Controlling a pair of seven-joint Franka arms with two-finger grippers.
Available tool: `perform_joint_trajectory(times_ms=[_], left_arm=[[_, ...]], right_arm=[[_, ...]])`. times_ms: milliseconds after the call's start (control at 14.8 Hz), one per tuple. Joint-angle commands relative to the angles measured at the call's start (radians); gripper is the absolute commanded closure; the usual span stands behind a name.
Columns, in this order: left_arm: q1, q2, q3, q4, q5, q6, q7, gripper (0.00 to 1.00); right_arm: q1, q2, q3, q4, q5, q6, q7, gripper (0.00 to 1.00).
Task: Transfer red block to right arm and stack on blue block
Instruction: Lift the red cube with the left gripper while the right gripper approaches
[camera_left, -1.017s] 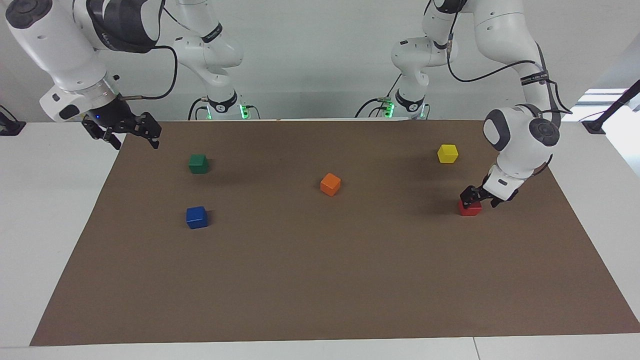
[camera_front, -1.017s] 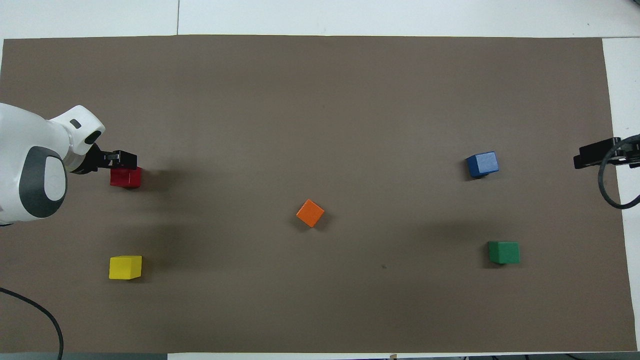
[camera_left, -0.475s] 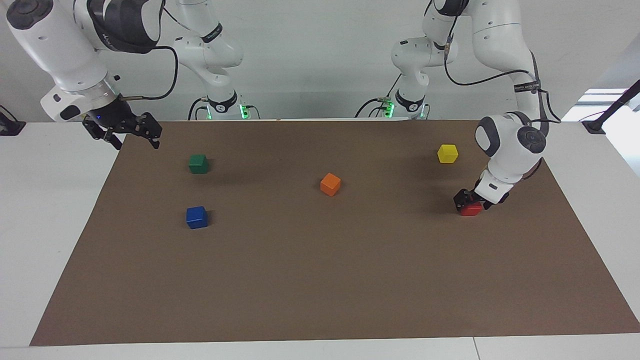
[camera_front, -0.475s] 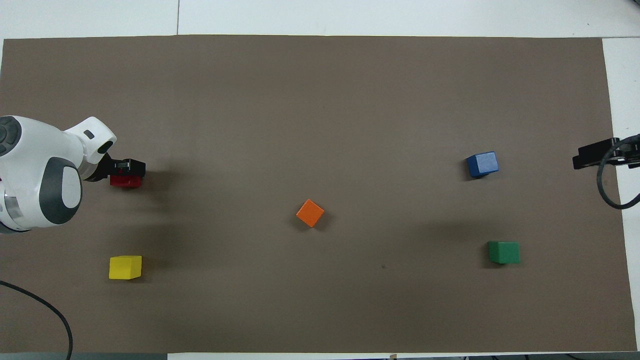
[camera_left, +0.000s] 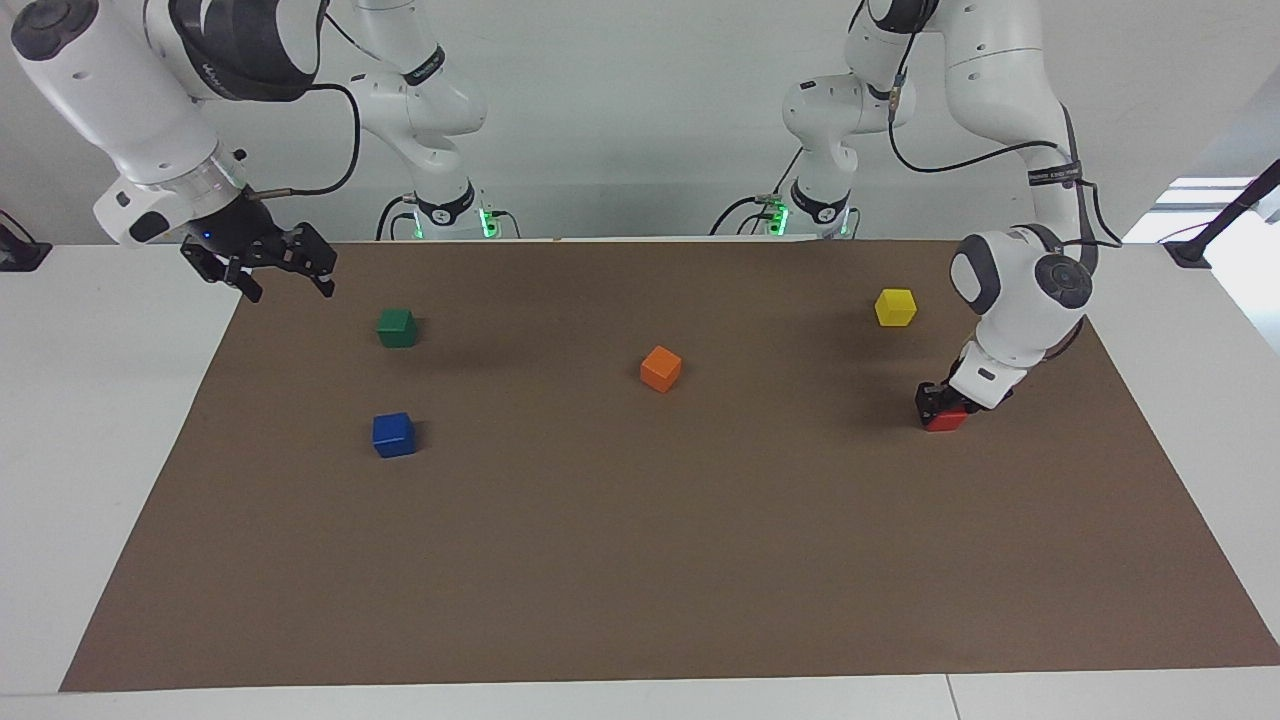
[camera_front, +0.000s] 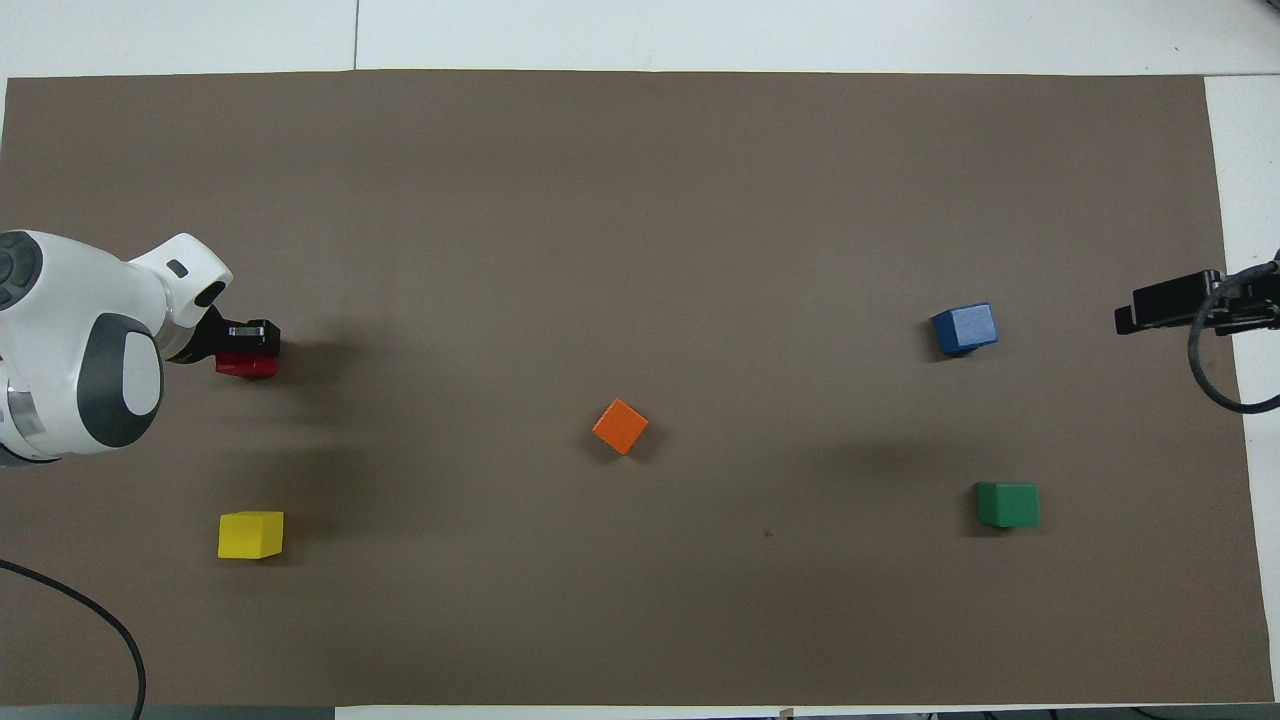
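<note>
The red block (camera_left: 946, 419) sits on the brown mat (camera_left: 640, 560) at the left arm's end of the table. My left gripper (camera_left: 938, 404) is down on it, fingers closed against its sides and covering its top. From overhead only a red strip (camera_front: 246, 366) shows under the left gripper (camera_front: 250, 334). The blue block (camera_left: 393, 434) sits at the right arm's end; it also shows in the overhead view (camera_front: 964, 329). My right gripper (camera_left: 287, 277), with the blue light, hangs open and empty over the mat's edge level with the blue block; it also shows in the overhead view (camera_front: 1165, 304).
A green block (camera_left: 396, 327) sits nearer to the robots than the blue block. An orange block (camera_left: 660, 368) is mid-mat. A yellow block (camera_left: 895, 306) sits nearer to the robots than the red block.
The left gripper came down over the red block and closed on it; the block shifted slightly. The right gripper drifted a little toward the mat.
</note>
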Motion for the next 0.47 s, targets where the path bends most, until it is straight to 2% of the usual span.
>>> perform_joint_trajectory(times_ms=[0, 136, 271, 407], left_arm=[[0.000, -0.006, 0.003, 0.078, -0.008, -0.123, -0.015, 1.00], [0.000, -0.012, 0.003, 0.158, -0.081, -0.237, -0.070, 1.00], [-0.012, -0.013, 0.002, 0.267, -0.100, -0.376, -0.163, 1.00], [-0.016, -0.013, -0.012, 0.370, -0.152, -0.485, -0.313, 1.00]], right_arm=[[-0.027, -0.014, 0.004, -0.034, 0.202, 0.001, 0.005, 0.00], [-0.038, -0.004, 0.004, -0.048, 0.370, -0.005, -0.069, 0.00], [-0.076, 0.016, 0.004, -0.083, 0.597, -0.017, -0.171, 0.00], [-0.101, 0.052, 0.003, -0.117, 0.808, -0.078, -0.281, 0.00]])
